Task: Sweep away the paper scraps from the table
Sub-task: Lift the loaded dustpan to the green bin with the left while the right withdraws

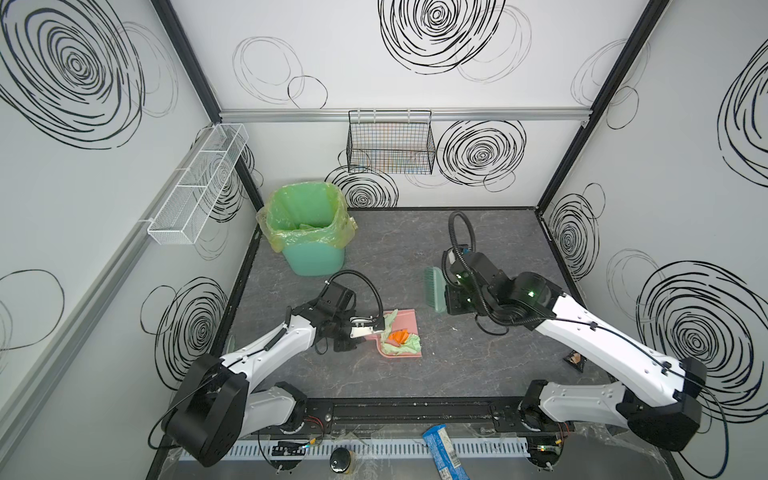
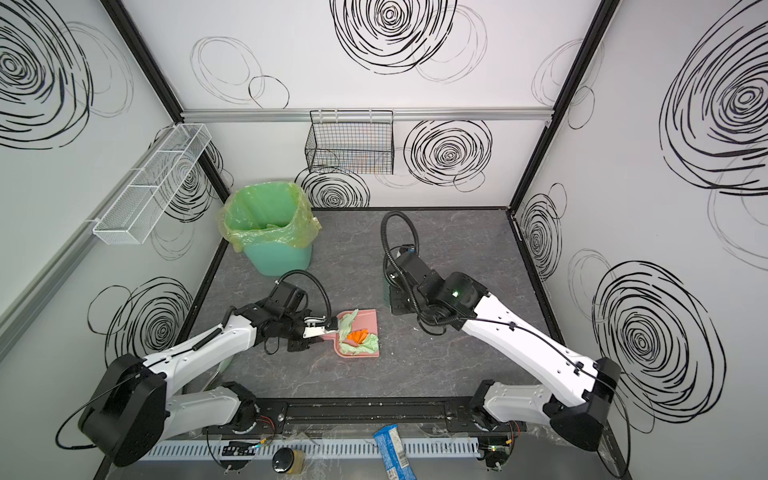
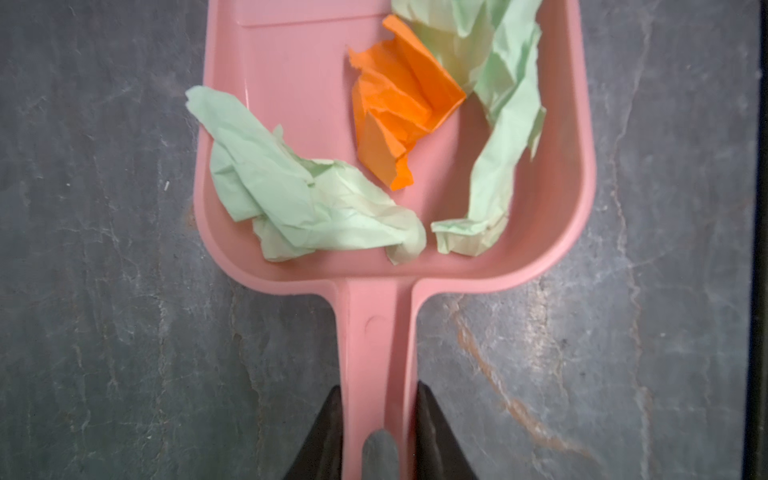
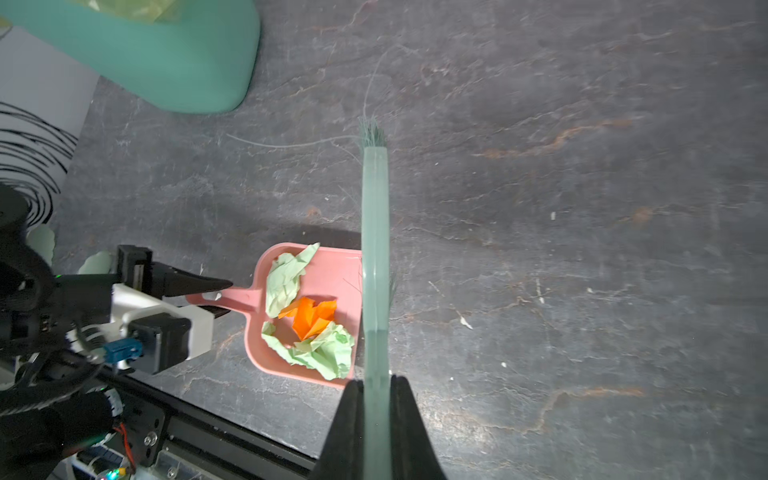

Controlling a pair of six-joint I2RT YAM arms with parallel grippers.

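My left gripper is pinching the flat handle of a pink plastic dustpan. One dark finger sits on each side, close to the handle's end. I cannot tell if the pan sits on the table or hangs just over it.

Inside the pan lie the paper scraps. There is one bright orange crumpled wad in the middle and pale mint green wads on both sides of it. One green wad pokes out over the pan's side wall. Under and around the pan is the table, a flat dark grey top with lighter veins like marble.

My right gripper is pressed tight on the thin back of a pale teal plastic hand brush. The brush sticks straight out from the gripper, and its fine bristles show at the far tip.

Think of a top view as a clock, with the far wall at 12. The dustpan is near the middle of the table, a little toward 6. Its handle points to 9 and its open mouth to 3. The brush is at 1 o'clock from the pan, near it but not touching. A teal plastic bin with a yellow-green bag stands at 11 o'clock, well apart from the pan. A small dark packet lies between 3 and 4 o'clock, beside my right arm.
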